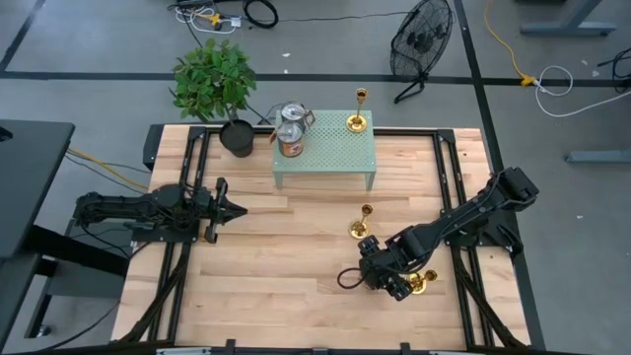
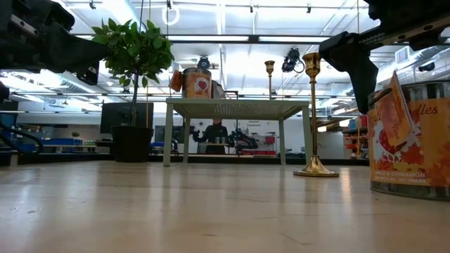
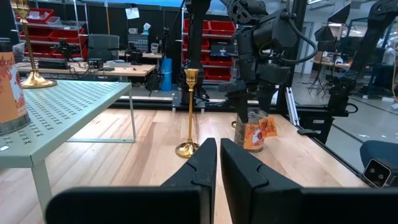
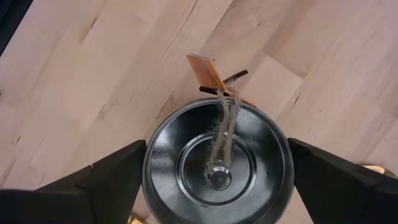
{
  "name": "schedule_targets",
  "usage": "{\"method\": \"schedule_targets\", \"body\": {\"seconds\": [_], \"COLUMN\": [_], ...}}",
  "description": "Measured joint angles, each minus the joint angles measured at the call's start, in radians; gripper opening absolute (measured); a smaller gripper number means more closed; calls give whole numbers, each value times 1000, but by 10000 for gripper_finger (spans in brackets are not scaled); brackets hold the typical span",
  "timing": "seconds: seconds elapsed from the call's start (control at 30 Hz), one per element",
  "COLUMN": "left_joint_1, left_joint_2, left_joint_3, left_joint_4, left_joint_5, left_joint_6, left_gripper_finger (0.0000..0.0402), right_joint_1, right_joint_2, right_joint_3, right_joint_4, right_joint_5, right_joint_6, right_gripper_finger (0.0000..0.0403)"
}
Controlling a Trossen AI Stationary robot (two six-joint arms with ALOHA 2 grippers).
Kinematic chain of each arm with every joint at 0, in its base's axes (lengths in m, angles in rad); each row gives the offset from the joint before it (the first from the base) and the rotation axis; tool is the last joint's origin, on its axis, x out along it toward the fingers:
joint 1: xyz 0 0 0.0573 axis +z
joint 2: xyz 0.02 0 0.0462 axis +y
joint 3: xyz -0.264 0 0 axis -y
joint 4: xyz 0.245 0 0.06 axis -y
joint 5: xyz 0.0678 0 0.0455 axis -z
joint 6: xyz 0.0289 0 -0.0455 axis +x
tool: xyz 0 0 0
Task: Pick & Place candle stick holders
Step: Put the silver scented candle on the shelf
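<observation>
Grey floor (image 1: pixel 325 44) surrounds the wooden table (image 1: pixel 296 296). At 11 o'clock from the table lie black cables (image 1: pixel 258 12) and a power strip (image 1: pixel 202 17); at 1 o'clock stands a black fan (image 1: pixel 422 39); at 2 o'clock a yellow cable (image 1: pixel 505 44) meets a white cable (image 1: pixel 554 81). A dark desk (image 1: pixel 25 187) sits at 9 o'clock. Ceiling strip lights (image 2: pixel 211 39) brighten the room. Red bins (image 3: pixel 214 28) fill shelves; a person (image 2: pixel 214 133) stands beyond a workbench (image 3: pixel 112 70).

Between the green stand (image 1: pixel 324 148) and the standing candle holder (image 1: pixel 360 223) the table (image 1: pixel 266 276) was free; a tin (image 4: pixel 219 167) blocked the right gripper (image 1: pixel 389 274).
</observation>
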Motion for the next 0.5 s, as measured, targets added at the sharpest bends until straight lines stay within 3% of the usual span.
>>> {"method": "schedule_targets", "body": {"seconds": [0.5], "left_joint_1": [0], "left_joint_2": [0], "left_joint_3": [0], "left_joint_4": [0], "left_joint_5": [0], "left_joint_6": [0], "left_gripper_finger": [30], "right_joint_1": [0], "right_joint_2": [0], "right_joint_3": [2], "right_joint_4": [5], "right_joint_5": [-4], "right_joint_6": [0], "right_gripper_finger": [365]}}
